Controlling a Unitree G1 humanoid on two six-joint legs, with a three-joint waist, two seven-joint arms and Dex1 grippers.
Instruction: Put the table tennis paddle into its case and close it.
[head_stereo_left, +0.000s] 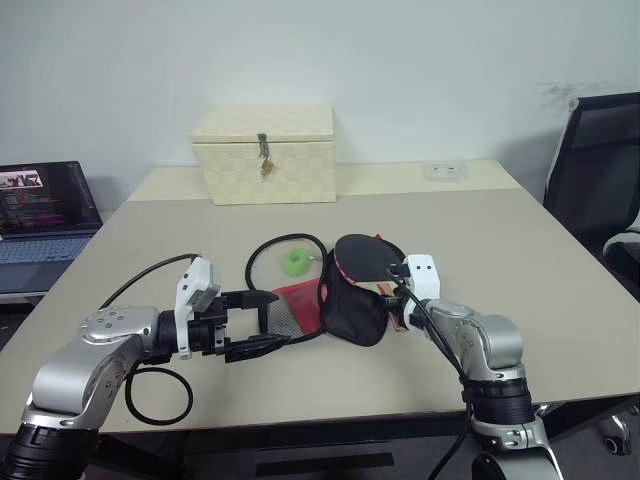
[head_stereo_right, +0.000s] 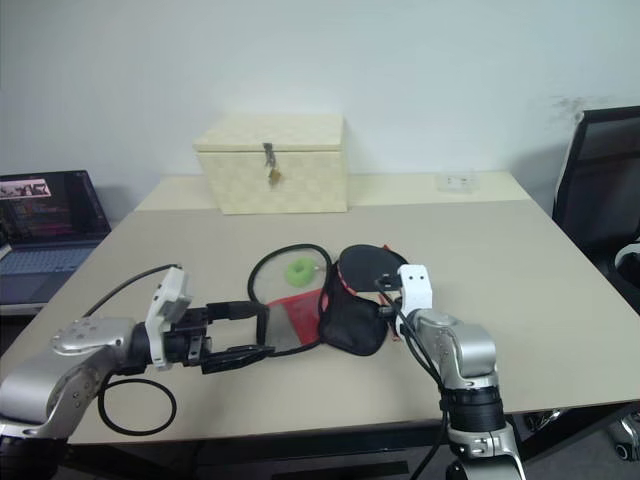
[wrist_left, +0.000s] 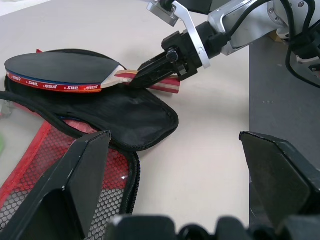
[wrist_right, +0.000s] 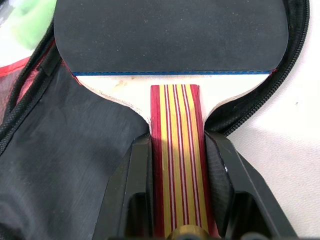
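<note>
Right gripper jaws clamp the table tennis paddle handle, laying it over the open case mid-bench; left gripper jaws spread, ready to steady the case.

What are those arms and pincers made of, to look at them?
Both arms are rounded silver-grey shells with black joints. Each wrist carries a white block, and loose black cables run along both arms. The left gripper and right gripper each end in two angular black fingers, wedge-shaped and matte.
</note>
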